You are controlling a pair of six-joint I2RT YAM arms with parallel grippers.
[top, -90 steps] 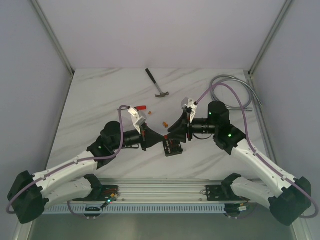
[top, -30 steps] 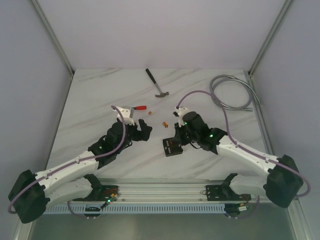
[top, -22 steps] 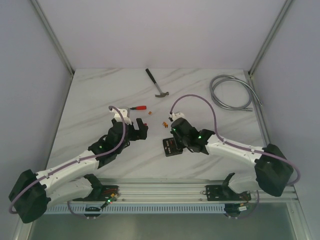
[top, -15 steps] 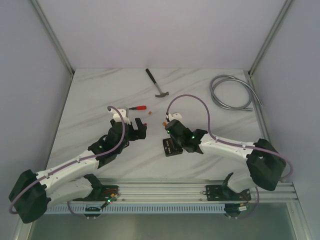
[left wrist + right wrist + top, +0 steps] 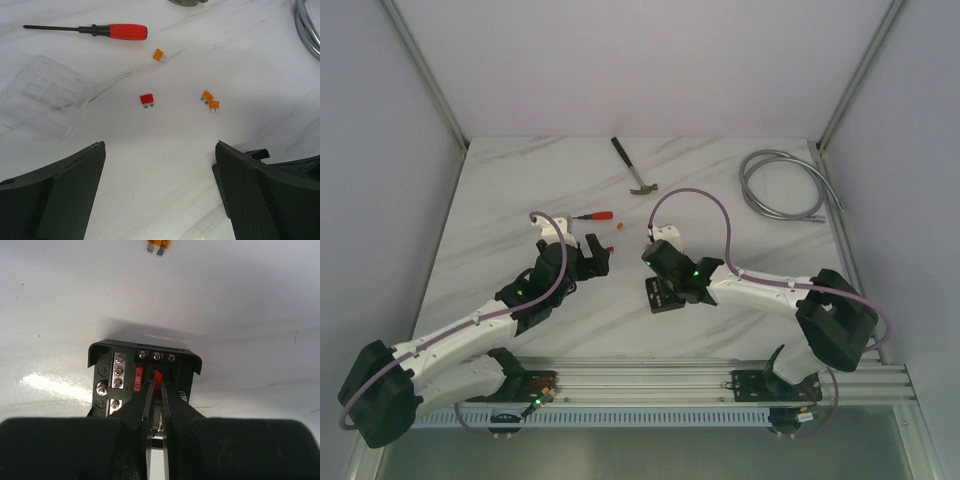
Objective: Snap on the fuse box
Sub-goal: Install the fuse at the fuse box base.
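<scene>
The fuse box point(image 5: 666, 300) is a small black square box lying open-side up on the marble table, near the middle front. In the right wrist view the fuse box point(image 5: 107, 377) shows silver screws and one red fuse point(image 5: 138, 378) seated in a slot. My right gripper point(image 5: 158, 386) is directly over it, shut on a second red fuse point(image 5: 158, 377) at the neighbouring slot. From above, the right gripper point(image 5: 663, 281) hangs over the box's far edge. My left gripper point(image 5: 599, 256) stands wide open to the box's left, with nothing between its fingers point(image 5: 70, 185).
Ahead of the left gripper point(image 5: 160, 146) lie a loose red fuse point(image 5: 146, 100), several orange fuses point(image 5: 207, 95), a red-handled screwdriver point(image 5: 122, 31) and a clear plastic cover point(image 5: 42, 97). A hammer point(image 5: 636, 171) and a coiled grey cable point(image 5: 785, 186) lie at the back.
The right arm has swung left and come down over the fuse box, its jaws now shut on the red fuse. The left gripper has opened fully and drawn slightly left.
</scene>
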